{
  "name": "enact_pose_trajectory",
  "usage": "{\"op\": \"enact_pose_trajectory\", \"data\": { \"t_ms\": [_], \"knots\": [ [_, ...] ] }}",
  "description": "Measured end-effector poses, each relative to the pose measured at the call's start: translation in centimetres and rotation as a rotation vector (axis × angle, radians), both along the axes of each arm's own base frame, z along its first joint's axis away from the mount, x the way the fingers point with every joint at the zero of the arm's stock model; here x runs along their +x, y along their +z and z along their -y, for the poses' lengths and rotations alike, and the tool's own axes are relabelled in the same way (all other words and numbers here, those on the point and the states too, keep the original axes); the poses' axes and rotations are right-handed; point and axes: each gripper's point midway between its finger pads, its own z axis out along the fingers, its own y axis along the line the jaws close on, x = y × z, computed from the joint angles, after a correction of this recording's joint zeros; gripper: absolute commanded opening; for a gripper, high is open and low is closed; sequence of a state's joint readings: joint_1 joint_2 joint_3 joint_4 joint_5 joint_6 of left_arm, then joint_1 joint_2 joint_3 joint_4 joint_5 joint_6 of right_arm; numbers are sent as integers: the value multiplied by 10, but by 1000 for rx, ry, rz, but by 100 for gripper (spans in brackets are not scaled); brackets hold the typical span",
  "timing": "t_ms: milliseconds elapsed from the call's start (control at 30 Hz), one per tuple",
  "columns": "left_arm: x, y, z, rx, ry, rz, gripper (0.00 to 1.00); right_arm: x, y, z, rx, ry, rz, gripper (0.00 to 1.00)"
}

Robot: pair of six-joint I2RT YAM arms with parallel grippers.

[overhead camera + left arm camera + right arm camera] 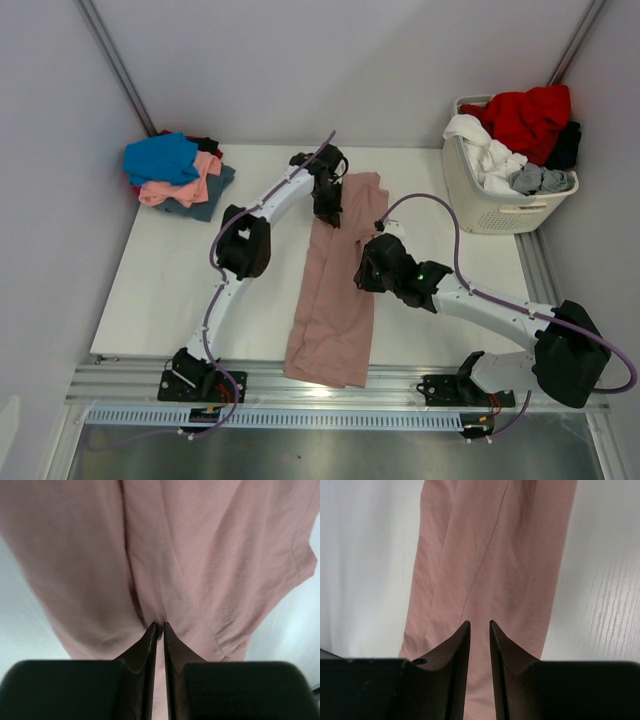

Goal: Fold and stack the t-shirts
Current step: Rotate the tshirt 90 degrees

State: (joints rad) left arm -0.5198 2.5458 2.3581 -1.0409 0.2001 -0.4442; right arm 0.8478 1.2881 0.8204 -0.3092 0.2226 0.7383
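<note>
A dusty-pink t-shirt (335,300) lies as a long narrow strip down the middle of the table, its near end hanging over the front edge. My left gripper (328,212) is at the strip's far end and is shut on a pinched ridge of the pink cloth (200,555), tips at the fold (160,625). My right gripper (362,275) hovers over the strip's right edge near its middle. Its jaws (479,624) stand slightly apart and empty above the flat pink cloth (495,545). No chest print shows.
A stack of folded tees (175,170), blue on top, then salmon and slate, sits at the table's back left corner. A white slatted laundry basket (495,205) at the back right holds red, white and grey clothes. White table (600,580) flanks the strip.
</note>
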Motion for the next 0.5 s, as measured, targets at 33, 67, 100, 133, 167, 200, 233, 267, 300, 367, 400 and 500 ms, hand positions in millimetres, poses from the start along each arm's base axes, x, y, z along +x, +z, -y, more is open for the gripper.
{"op": "enact_pose_trajectory", "data": {
  "t_ms": [33, 67, 100, 133, 167, 200, 233, 267, 300, 367, 400, 500],
  "knots": [
    [-1, 0, 2, -8, -4, -3, 10, -1, -1, 0, 0, 0, -2, 25],
    [-1, 0, 3, -13, -6, -5, 9, -1, -1, 0, -1, 0, -3, 25],
    [-2, -1, 4, -16, -7, -7, 7, -2, -2, 0, -2, 2, -4, 25],
    [-3, -2, 5, -20, -9, -12, 3, -3, -3, 0, -4, 3, -7, 24],
    [-5, -2, 5, -23, -10, -18, 1, -3, -3, 0, -4, 4, -8, 24],
    [-6, -3, 6, -26, -9, -25, 1, -4, -3, 0, -4, 4, -9, 24],
    [-7, -3, 6, -29, -10, -30, 1, -5, -3, 0, -4, 5, -9, 24],
    [-7, -4, 6, -28, -9, -31, 1, -6, -3, 0, -4, 7, -9, 24],
    [-8, -4, 6, -28, -8, -33, 1, -6, -3, 0, -4, 8, -9, 24],
    [-8, -7, 6, -26, -7, -35, 1, -7, -2, 0, -3, 11, -8, 24],
    [-9, -9, 5, -25, -6, -37, 1, -7, -2, -1, -3, 12, -8, 24],
    [-12, -11, 3, -22, 3, -41, 1, -9, -4, -1, -7, 16, -12, 24]
  ]
}}
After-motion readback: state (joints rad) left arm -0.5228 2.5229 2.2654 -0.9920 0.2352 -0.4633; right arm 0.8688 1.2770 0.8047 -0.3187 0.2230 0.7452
